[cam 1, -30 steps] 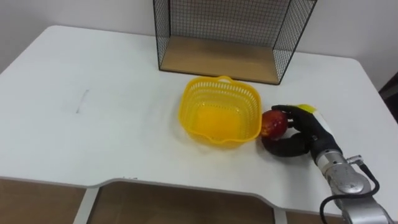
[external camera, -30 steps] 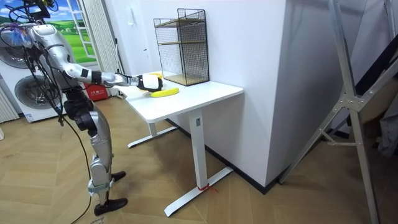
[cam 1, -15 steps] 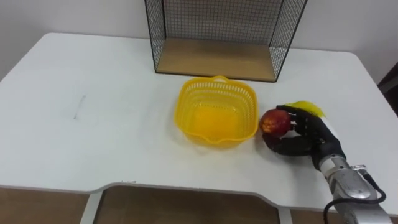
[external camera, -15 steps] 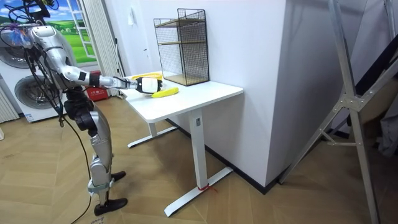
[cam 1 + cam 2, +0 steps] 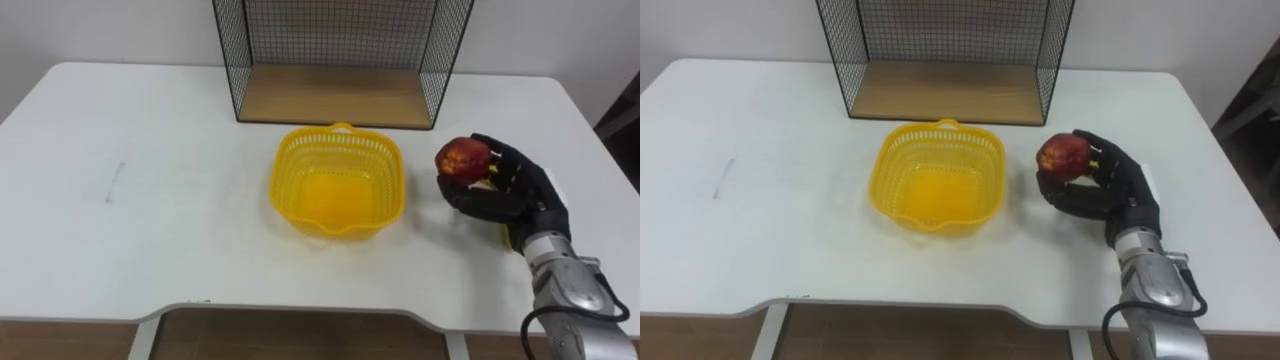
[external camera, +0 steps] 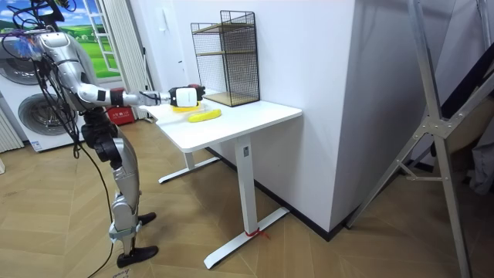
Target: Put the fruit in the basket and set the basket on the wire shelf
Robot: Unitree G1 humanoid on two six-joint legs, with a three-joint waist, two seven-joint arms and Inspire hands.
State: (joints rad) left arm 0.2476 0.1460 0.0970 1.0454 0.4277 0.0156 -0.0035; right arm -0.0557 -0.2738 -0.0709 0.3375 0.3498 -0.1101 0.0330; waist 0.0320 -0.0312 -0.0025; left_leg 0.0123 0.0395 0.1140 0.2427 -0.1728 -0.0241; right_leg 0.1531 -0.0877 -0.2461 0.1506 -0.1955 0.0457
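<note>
Red apple with a yellow blush (image 5: pixel 463 157) sits in the robot's black right hand (image 5: pixel 510 195), fingers and thumb curled round it, held above the white table (image 5: pixel 150 150) on the right side. We see it near the right wall of the square yellow plastic mesh basket (image 5: pixel 385 165) but apart from it. The basket stands upright mid-table with its mouth open upward. Just beyond it, at the far edge, stands the black wire shelf (image 5: pixel 340 40) with its pale wooden floor board (image 5: pixel 330 95), its open front facing the basket. A faint grey mark (image 5: pixel 113 182) lies on the table well to the left. In the room view we find a yellow banana (image 6: pixel 204 115) lying on the table just beside the raised hand, on the room view's right, and a sliver of yellow shows under the hand in the eye views. The robot stands at the near edge of the table, right arm stretched over it.

A second ago the apple lay on the table against the basket's right wall with the hand closing round it. Now it is lifted clear of the surface and sits higher and farther from the basket. The room view shows the hand raised too. Basket, shelf and banana have kept their places; the eye views themselves have shifted.
</note>
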